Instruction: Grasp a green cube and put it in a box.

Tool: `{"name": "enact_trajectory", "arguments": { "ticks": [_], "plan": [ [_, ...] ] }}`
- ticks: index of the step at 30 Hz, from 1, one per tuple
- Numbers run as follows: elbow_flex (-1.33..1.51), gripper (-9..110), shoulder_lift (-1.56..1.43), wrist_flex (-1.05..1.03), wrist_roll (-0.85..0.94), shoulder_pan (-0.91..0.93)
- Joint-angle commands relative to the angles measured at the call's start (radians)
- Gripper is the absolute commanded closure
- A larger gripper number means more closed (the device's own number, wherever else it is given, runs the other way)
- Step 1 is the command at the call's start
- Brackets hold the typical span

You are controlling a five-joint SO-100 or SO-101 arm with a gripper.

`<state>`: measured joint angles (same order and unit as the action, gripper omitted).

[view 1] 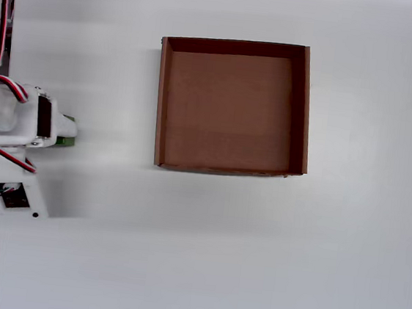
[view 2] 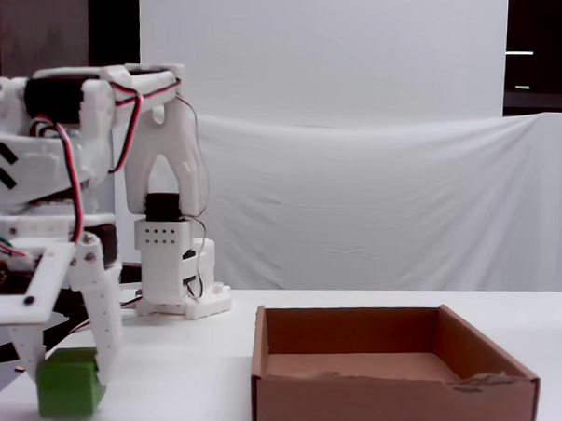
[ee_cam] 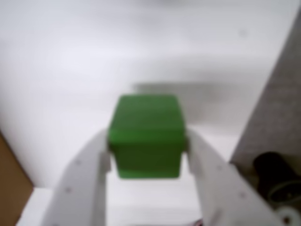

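The small bright green matte cube (ee_cam: pixel 146 136) is gripped between the white two-finger jaws of the gripper (ee_cam: pixel 146 150) — in the wrist view both fingers press against its sides. In the fixed view the cube (view 2: pixel 68 383) hangs low at the left end of the white surface (view 2: pixel 208 375); whether it rests on the surface or is just lifted cannot be told. In the overhead view only a sliver of green (view 1: pixel 65 140) is seen beside the arm, near the left edge of the surface.

The grasp step appears complete, and the carry is judged to be next. The shallow square brown cardboard box (view 1: pixel 162 98) lies well apart from the cube, nearer the middle of the surface, and is seen empty. The cube would need to be raised above the low near wall (view 2: pixel 385 401) before being brought across and released over the flat bottom — otherwise the thin wall could be struck or the light box pushed.

Nothing is seen between cube and box. The arm's white base (view 2: pixel 175 280) and red wiring (view 2: pixel 77 192) stand behind, towards the far left corner, clear of the path.
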<state>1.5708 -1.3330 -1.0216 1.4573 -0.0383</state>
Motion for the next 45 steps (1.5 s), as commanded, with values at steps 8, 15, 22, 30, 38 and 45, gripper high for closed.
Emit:
{"name": "enact_trajectory", "arguments": {
  "ticks": [8, 15, 22, 30, 38, 45],
  "plan": [
    [-0.158, 89, -0.054, -0.1, -0.015, -0.078],
    [-0.215, 89, -0.127, -0.164, -0.074, -0.163],
    [-0.232, 89, -0.198, -0.196, -0.202, -0.267],
    [-0.218, 88, -0.276, -0.229, -0.341, -0.399],
    [-0.181, 87, -0.345, -0.272, -0.436, -0.531],
    [-0.002, 85, -0.373, -0.127, -0.506, -0.655]
  ]
}}
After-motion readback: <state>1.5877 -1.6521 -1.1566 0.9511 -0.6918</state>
